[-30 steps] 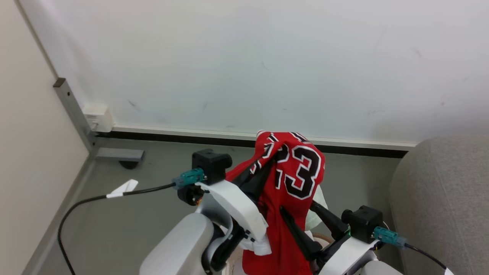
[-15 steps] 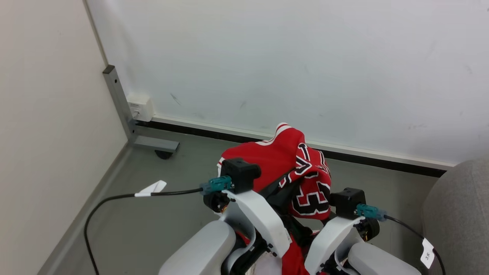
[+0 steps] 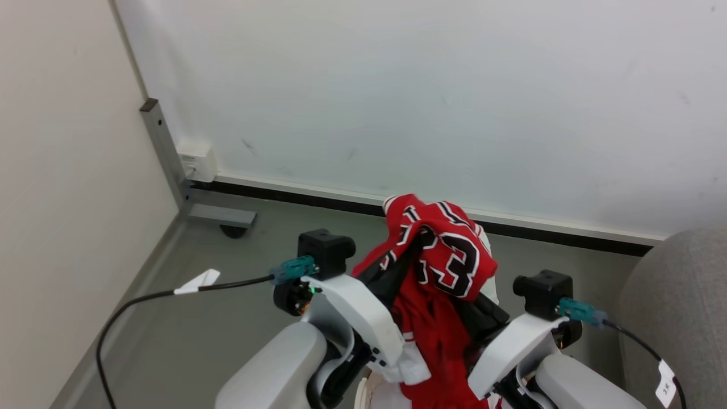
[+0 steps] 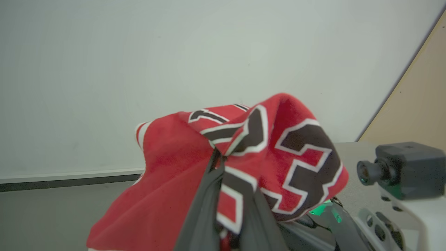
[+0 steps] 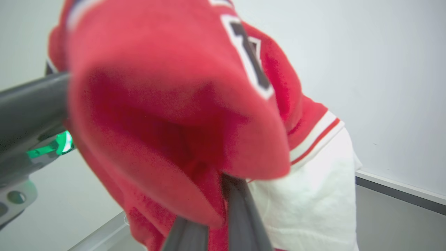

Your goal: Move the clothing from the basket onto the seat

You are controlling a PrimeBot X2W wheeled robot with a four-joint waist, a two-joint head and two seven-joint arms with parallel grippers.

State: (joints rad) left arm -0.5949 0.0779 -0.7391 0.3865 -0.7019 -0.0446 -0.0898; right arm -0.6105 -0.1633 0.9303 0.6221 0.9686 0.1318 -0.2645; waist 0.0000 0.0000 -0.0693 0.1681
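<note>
Left gripper [image 4: 217,157] and right gripper [image 5: 223,178] are both clamped on the red jersey [image 3: 448,258], lifted left of the seat [image 3: 676,295].

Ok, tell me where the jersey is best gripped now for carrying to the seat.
Pinch the jersey near its bunched top fold, coming from the side with fingers about level, as the left gripper does. The fabric drapes down both sides of that peak, so one pinch there probably carries the whole garment.
</note>
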